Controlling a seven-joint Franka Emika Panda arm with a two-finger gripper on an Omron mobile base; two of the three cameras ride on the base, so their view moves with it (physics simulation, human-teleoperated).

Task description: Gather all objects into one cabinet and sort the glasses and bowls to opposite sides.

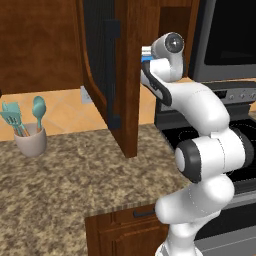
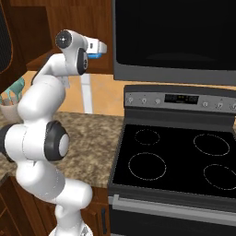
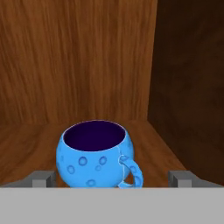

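Blue mug [image 3: 97,154]: upright on the wooden shelf [image 3: 26,140] inside the cabinet [image 3: 78,57], straight ahead of the tool and between its two fingertips, dark inside, dimpled wall, handle turned toward the right fingertip.
Tool [image 3: 113,178]: jaws spread as wide as they go, one grey fingertip [image 3: 41,178] off each side of the mug, neither touching it; nothing held.
Cabinet corner: back wall beyond the mug, a darker side wall to the tool's right; the mug sits nearer that side.
Tool from the base views: raised at the cabinet opening [image 1: 146,54]; a sliver of blue shows at its tip, probably the mug.
Cabinet door [image 1: 107,75]: swung open, left of the tool, black bar handle [image 1: 113,75] on it.
Below the tool: speckled tabletop [image 1: 65,175]; utensil cup [image 1: 31,140] far to its left.
Stove [image 2: 175,156]: to the tool's right and lower.
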